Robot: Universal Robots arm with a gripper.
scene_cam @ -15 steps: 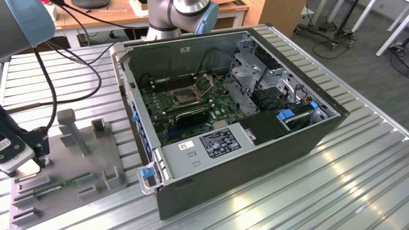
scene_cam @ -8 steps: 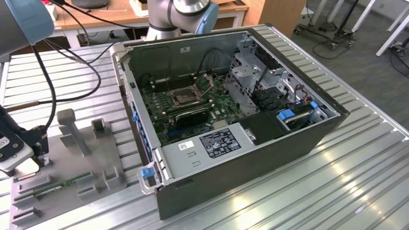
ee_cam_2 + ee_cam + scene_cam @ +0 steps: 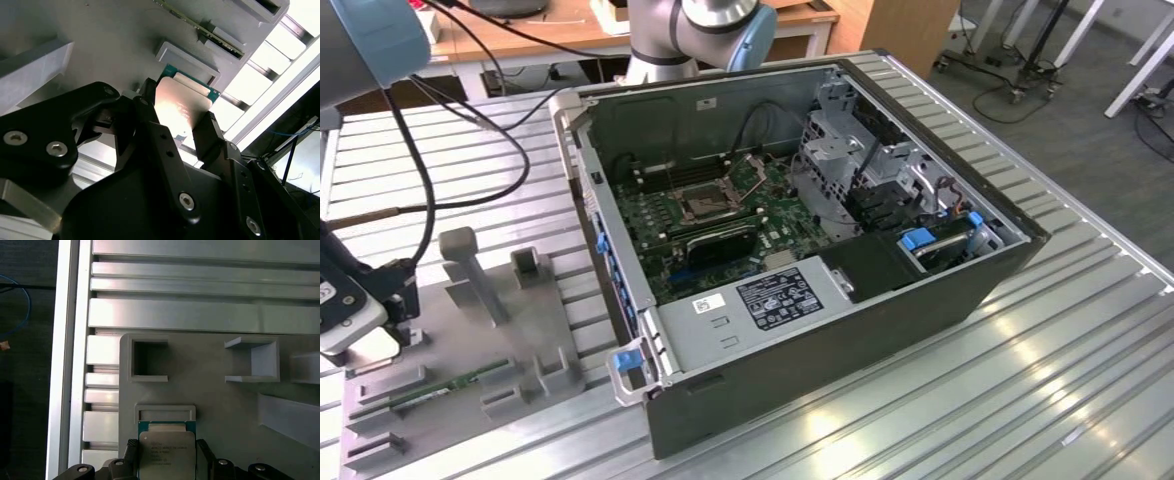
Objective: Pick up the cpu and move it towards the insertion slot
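From the exterior view, the hand [image 3: 367, 330] hangs at the far left over the grey tray [image 3: 447, 345] on the ribbed surface [image 3: 1014, 400]. It is well apart from the insertion slot [image 3: 707, 203] inside the open computer case [image 3: 854, 340]. In the second wrist view, its fingers [image 3: 207, 132] pinch the cpu [image 3: 181, 102] by two opposite edges. In the first wrist view, the cpu [image 3: 166, 452] sits just beside a small raised frame [image 3: 165, 412] on the tray.

Robotics lab: slotted aluminium bench [image 3: 1067, 380]; opened computer case [image 3: 854, 350]; wooden desks [image 3: 574, 30]; wheeled stands [image 3: 1014, 75] behind.
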